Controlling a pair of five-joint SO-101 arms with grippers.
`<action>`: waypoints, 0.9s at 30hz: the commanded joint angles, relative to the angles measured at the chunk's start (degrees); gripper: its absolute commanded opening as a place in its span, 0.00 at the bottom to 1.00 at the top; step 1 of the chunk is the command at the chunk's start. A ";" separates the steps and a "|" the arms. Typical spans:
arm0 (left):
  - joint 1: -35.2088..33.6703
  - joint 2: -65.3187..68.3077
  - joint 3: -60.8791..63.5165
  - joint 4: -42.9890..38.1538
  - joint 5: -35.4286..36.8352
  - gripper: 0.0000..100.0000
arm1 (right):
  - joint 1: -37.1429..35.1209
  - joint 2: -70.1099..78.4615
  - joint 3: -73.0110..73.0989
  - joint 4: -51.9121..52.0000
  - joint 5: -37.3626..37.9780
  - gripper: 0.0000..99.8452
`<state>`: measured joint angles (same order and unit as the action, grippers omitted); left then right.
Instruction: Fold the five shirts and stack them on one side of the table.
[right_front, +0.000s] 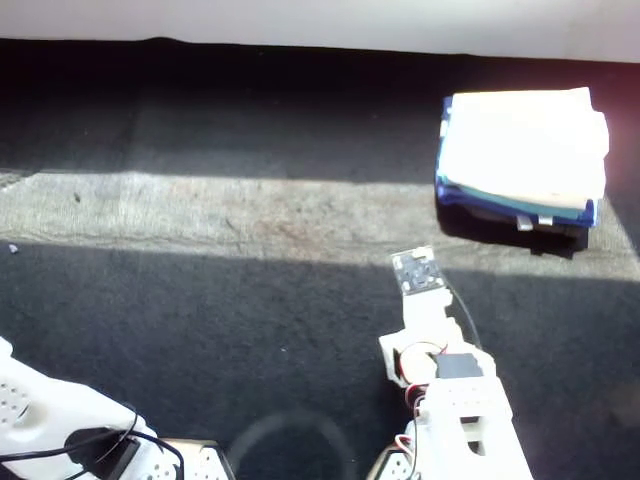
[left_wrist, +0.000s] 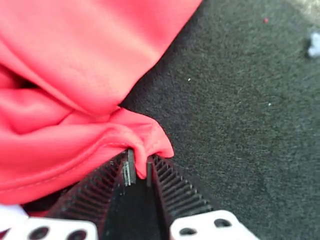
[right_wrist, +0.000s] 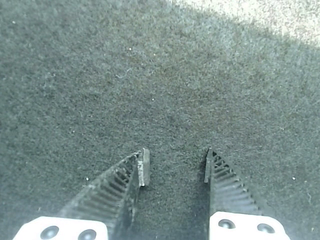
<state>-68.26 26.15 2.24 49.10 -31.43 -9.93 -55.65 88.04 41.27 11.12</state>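
A stack of folded shirts (right_front: 522, 150), white on top with blue beneath, rests at the table's far right. A crumpled red shirt (left_wrist: 65, 75) lies on the dark felt in the left wrist view, and my left gripper (left_wrist: 139, 170) is shut on a fold at its edge. The left arm (right_front: 70, 425) sits at the near left corner. My right gripper (right_wrist: 175, 167) hangs open over bare dark felt with nothing between its fingers. The right arm (right_front: 445, 385) stands at the near middle-right, short of the stack.
The table is covered with dark felt (right_front: 250, 330), crossed by a bright band of sunlight (right_front: 200, 215). A white wall edge (right_front: 320, 20) runs along the far side. A small pale scrap (left_wrist: 314, 44) lies on the felt beyond the red shirt.
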 joint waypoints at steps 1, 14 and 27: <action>2.68 -0.40 -4.70 6.77 -0.18 0.01 | -0.22 -0.13 0.48 -0.84 0.62 0.19; 33.10 -21.85 -20.97 49.23 16.44 0.01 | -0.22 -0.13 0.48 -0.84 0.62 0.19; 70.99 -41.10 -20.79 51.43 18.11 0.01 | -0.22 -0.13 0.57 -0.84 0.62 0.19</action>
<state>-5.23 -9.80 -16.57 100.44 -13.58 -9.93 -55.65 88.04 41.27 11.12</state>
